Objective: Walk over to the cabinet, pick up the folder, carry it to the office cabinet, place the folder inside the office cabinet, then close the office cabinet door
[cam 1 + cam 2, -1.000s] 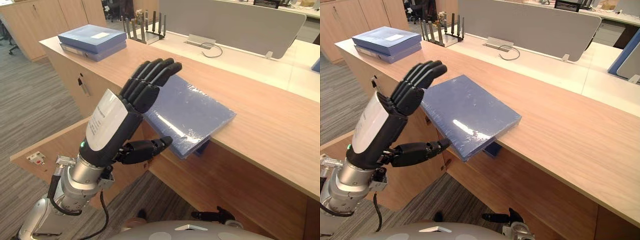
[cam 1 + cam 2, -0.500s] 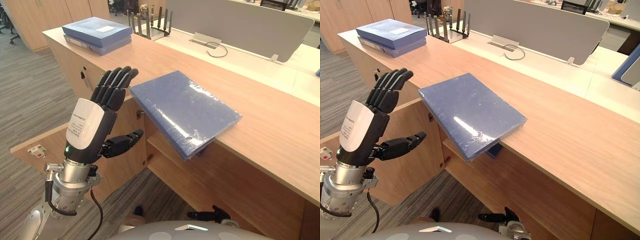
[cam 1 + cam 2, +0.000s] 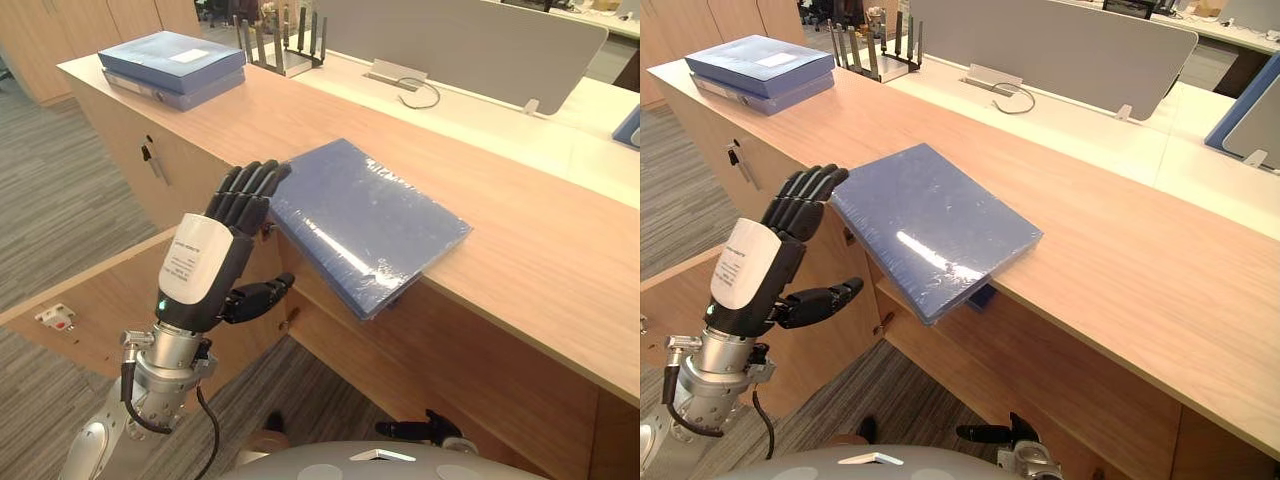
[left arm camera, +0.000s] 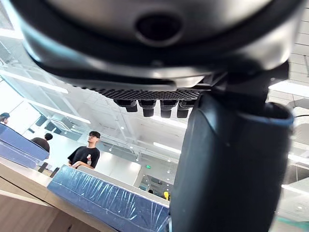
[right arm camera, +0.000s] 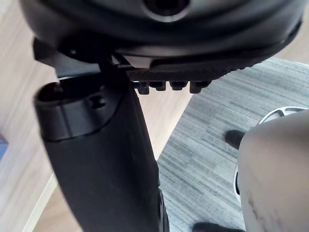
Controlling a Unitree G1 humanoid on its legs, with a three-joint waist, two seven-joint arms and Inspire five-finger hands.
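one folder (image 3: 368, 220) lies on the worktop (image 3: 520, 250), overhanging its front edge. left hand (image 3: 205, 265) beside the folder, fingers (image 3: 250, 190) straight, pressed together.

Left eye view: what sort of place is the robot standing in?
Most likely an open-plan office: a long light-wood cabinet counter backs onto desks with a grey partition screen, and blue folders lie stacked near a router with upright black antennas.

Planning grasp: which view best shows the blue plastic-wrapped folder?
Right eye view: the blue plastic-wrapped folder shows whole, one corner overhanging the wooden counter. Left eye view matches it; left wrist view catches its side edge.
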